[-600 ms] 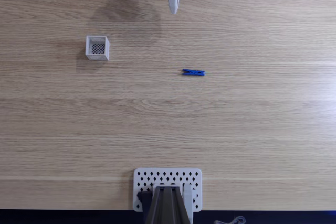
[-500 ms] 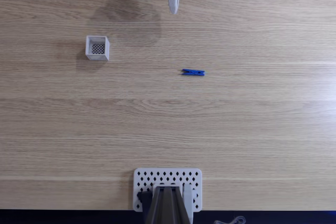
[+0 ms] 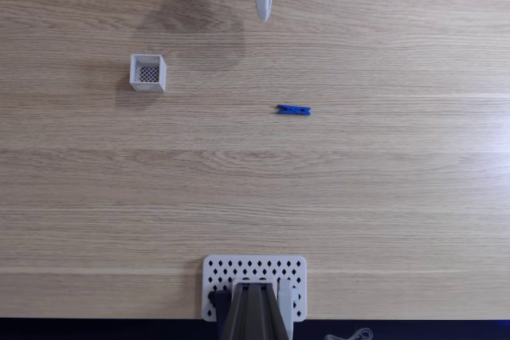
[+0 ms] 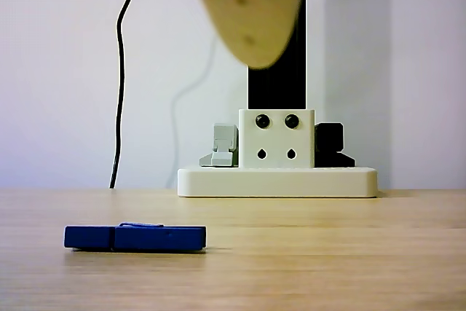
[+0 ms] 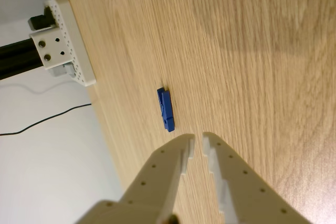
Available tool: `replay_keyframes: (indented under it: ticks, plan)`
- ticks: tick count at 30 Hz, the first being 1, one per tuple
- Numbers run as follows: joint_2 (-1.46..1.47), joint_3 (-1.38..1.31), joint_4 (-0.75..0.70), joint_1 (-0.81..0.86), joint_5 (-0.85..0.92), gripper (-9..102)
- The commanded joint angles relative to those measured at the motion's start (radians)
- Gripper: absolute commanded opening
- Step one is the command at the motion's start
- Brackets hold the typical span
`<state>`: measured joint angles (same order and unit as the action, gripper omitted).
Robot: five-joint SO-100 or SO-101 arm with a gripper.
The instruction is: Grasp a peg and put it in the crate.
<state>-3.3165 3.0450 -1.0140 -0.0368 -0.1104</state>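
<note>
**Claw poised at the worktop's far edge, peg lying untouched**

The claw (image 5: 198, 141) has its two pale fingers drawn nearly together, with a thin slit between the tips and nothing held. In the fixed view the claw (image 3: 264, 12) hangs at the top edge of the picture, pointing down toward the middle of the worktop (image 3: 398, 189), in the same place as in the pictures from half a second earlier; nothing on the worktop has shifted either.

In the wrist view the blue peg (image 5: 165, 109) lies flat on the wood just beyond the fingertips, apart from them. In the fixed view the peg (image 3: 293, 109) lies crosswise a little right of the claw's line and well below it, with bare wood on every side. The other view shows the peg (image 4: 135, 237) flat on the worktop at lower left.

The crate (image 3: 148, 72) stands upright to the left in the fixed view, well apart from both peg and claw, its dark mesh bottom showing through the open top. Open wood runs between peg and crate.

At the bottom edge of the fixed view a white perforated plate (image 3: 254, 273) carries a dark post; the same plate (image 5: 68, 40) sits at the worktop's edge in the wrist view. A black cable (image 4: 120, 71) hangs down the wall behind.
</note>
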Motion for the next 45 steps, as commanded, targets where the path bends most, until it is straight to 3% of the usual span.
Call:
replay_keyframes:
  ticks: [1,9,20,31,45]
  plan:
    - [-0.014,-0.02,0.002,-0.009,0.005,0]
    - [0.184,-0.117,0.002,-0.009,0.006,-1]
    - [0.982,-0.649,-0.017,-0.011,0.008,-1]
    - [1.483,-1.173,-0.098,-0.186,-0.051,-1]
    - [2.025,-1.717,-0.181,-0.169,-0.083,0]
